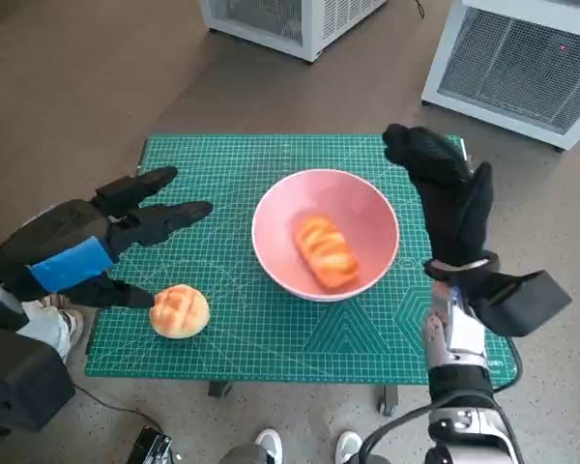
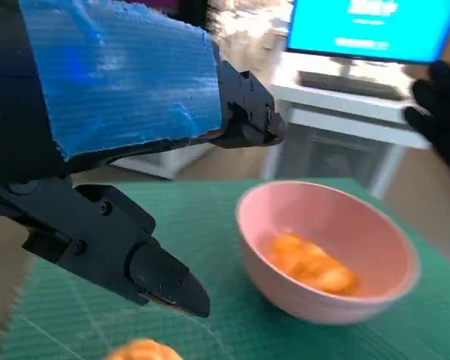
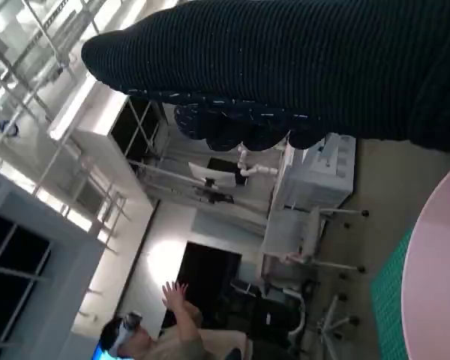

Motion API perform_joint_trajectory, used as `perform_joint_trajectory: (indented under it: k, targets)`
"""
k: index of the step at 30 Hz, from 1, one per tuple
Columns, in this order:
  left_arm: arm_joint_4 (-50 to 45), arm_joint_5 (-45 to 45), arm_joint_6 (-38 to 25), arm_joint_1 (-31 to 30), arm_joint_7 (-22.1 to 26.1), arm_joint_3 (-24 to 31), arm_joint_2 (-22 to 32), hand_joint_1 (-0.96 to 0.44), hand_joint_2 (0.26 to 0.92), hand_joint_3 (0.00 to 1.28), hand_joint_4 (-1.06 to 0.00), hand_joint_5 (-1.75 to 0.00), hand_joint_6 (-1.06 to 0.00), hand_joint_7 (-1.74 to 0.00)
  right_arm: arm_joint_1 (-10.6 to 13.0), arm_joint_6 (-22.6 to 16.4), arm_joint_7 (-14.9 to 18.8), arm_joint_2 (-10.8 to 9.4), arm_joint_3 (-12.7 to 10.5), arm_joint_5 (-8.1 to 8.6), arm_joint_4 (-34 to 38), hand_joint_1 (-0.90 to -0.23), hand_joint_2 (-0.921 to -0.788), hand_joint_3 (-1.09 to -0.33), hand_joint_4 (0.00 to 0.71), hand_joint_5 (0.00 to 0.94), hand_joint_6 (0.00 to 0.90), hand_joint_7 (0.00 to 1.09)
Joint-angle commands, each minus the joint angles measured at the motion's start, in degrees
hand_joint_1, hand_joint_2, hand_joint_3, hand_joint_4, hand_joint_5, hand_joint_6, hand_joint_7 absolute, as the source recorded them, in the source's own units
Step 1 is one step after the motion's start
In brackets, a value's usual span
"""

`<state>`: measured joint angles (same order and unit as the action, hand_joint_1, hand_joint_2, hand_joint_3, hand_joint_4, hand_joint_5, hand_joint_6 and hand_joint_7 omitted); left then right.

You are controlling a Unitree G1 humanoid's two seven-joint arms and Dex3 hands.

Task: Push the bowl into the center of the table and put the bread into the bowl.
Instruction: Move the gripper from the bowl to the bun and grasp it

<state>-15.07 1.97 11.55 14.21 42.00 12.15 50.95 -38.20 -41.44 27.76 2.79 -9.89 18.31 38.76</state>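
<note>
A pink bowl (image 1: 326, 232) stands near the middle of the green cutting mat (image 1: 222, 174), with an oblong orange bread (image 1: 325, 251) lying inside it. The bowl (image 2: 330, 255) and that bread (image 2: 309, 262) also show in the left wrist view. A round bun (image 1: 179, 310) lies on the mat near its front left corner; its top edge (image 2: 142, 349) shows in the left wrist view. My left hand (image 1: 92, 246) hovers just above and left of the bun, fingers spread, holding nothing. My right hand (image 1: 445, 188) is raised beside the bowl's right rim, empty. The bowl's rim (image 3: 435, 270) shows in the right wrist view.
White grille-fronted cabinets (image 1: 522, 58) stand on the floor beyond the mat. Feet in white shoes (image 1: 304, 447) show below the table's front edge. A person (image 3: 161, 337) sits far off in the right wrist view. A lit screen (image 2: 375, 26) stands on a white desk.
</note>
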Motion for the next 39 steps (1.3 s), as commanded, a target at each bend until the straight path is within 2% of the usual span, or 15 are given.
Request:
perform_joint_trajectory:
  k: [1,8,16,25,31,39]
  targets:
    - [2.91,-0.50,1.80,-3.86,0.43,0.47,0.09,-0.30,0.730,0.00,-0.06,-0.01,-0.26,0.00,-0.03,0.91,0.87,-0.07,-0.15,0.52,1.49,-0.670,-0.921,-0.704,0.264,0.001,0.123,0.50]
    - [1.68,4.17,-1.35,-6.91,-0.56,-0.59,1.03,-0.29,0.735,0.00,-0.09,-0.01,-0.25,0.00,-0.45,1.06,1.79,0.15,-0.38,1.18,2.09,-0.671,-0.921,-0.704,0.262,0.000,0.122,0.51]
    - [1.47,10.10,-4.75,-8.44,-0.51,-4.31,0.82,-0.24,0.740,0.00,-0.11,-0.01,-0.25,0.00,-0.57,1.05,2.36,0.31,-0.59,1.44,2.32,-0.672,-0.921,-0.705,0.262,0.000,0.121,0.51]
    - [10.25,13.29,0.79,-7.36,-3.19,-11.01,-1.77,-0.22,0.743,0.00,-0.17,-0.02,-0.28,-0.01,-0.38,1.60,2.88,0.70,-0.90,1.95,2.08,-0.672,-0.921,-0.706,0.261,0.000,0.118,0.51]
    - [15.70,15.13,4.09,-6.07,-5.87,-14.09,-3.91,-0.21,0.748,0.00,-0.23,-0.03,-0.32,-0.02,-0.25,1.53,2.61,0.80,-0.98,1.57,1.86,-0.672,-0.921,-0.705,0.261,0.000,0.118,0.51]
    - [20.68,18.06,7.74,-5.63,-10.42,-16.85,-6.26,-0.21,0.755,0.00,-0.36,-0.03,-0.39,-0.02,0.10,1.31,2.11,0.83,-0.95,1.11,1.54,-0.668,-0.921,-0.707,0.258,0.000,0.117,0.52]
